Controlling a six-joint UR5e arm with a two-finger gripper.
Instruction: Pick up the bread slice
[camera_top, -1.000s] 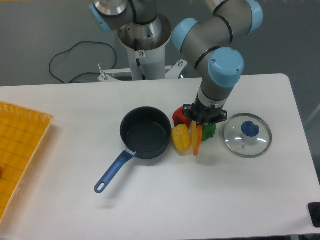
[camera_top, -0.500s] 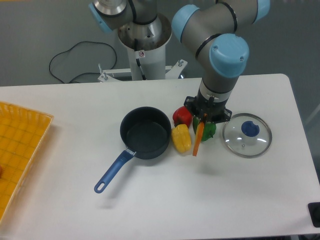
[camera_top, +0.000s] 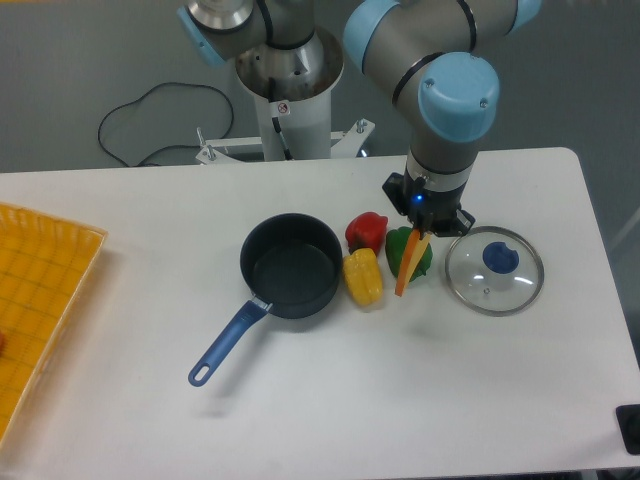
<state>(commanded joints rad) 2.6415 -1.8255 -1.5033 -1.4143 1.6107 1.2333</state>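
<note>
While the gripper (camera_top: 424, 228) points straight down, its fingers are clamped on the top end of the bread slice (camera_top: 410, 268), which hangs edge-on as a narrow orange wedge, tilted w/ its lower tip toward 7 o'clock. The tip hangs well above the table; a faint shadow lies on the table (camera_top: 400, 400) below it.

Behind the slice sits a green toy pepper (camera_top: 398, 245), partly covered by it. At 9 o'clock from the slice, just beside it, is the yellow toy pepper (camera_top: 363, 277); at 10 o'clock, the red toy pepper (camera_top: 367, 230), touching or nearly touching the yellow one. Further toward 9 o'clock is a dark saucepan (camera_top: 290, 265) w/ blue handle (camera_top: 225, 344) running out toward 7 o'clock.

At 3 o'clock from the slice, near but apart, a glass lid (camera_top: 494, 270) w/ blue knob lies flat. Far off at 9 o'clock, at the table's edge, is an orange-yellow tray (camera_top: 40, 290). Arm base (camera_top: 290, 90) stands at 12 o'clock, black cable (camera_top: 150, 120) looped beside it.
</note>
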